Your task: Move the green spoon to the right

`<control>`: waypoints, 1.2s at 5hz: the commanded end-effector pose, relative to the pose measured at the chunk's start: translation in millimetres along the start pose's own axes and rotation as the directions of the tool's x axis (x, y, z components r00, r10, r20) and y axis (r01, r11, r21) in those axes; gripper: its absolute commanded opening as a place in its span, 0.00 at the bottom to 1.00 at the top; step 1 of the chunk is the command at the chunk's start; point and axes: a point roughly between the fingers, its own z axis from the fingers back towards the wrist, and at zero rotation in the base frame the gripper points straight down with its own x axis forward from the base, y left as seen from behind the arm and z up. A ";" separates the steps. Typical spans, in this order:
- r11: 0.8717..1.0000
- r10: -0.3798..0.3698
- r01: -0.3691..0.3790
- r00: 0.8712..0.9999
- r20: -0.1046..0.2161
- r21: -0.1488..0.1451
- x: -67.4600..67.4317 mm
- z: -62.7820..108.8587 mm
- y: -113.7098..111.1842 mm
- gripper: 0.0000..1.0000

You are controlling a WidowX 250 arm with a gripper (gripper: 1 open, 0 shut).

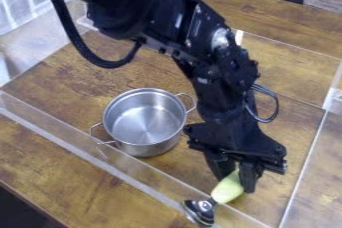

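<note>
— How many pots on the table [54,92]?
— One steel pot [144,121], with two handles.
— And spoons?
— One green spoon [225,190].
— Any arms?
— One black arm [160,22], bearing one claw [241,176].

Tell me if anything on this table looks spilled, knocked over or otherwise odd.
Nothing stands out. The steel pot sits upright and looks empty, with no spill on the wood. The green spoon is in the hand, its silver bowl low near the front edge.

steel pot [143,122] on wooden table [54,82], clear acrylic wall [80,147]
</note>
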 end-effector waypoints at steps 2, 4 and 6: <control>0.994 -0.106 0.104 0.992 -0.068 -0.022 -12.4 -14.8 6.5 0.00; 0.993 -0.116 0.114 0.988 -0.100 -0.027 -18.9 -12.4 8.7 1.00; 0.983 -0.184 0.181 0.975 -0.128 -0.035 -10.1 -0.7 13.0 1.00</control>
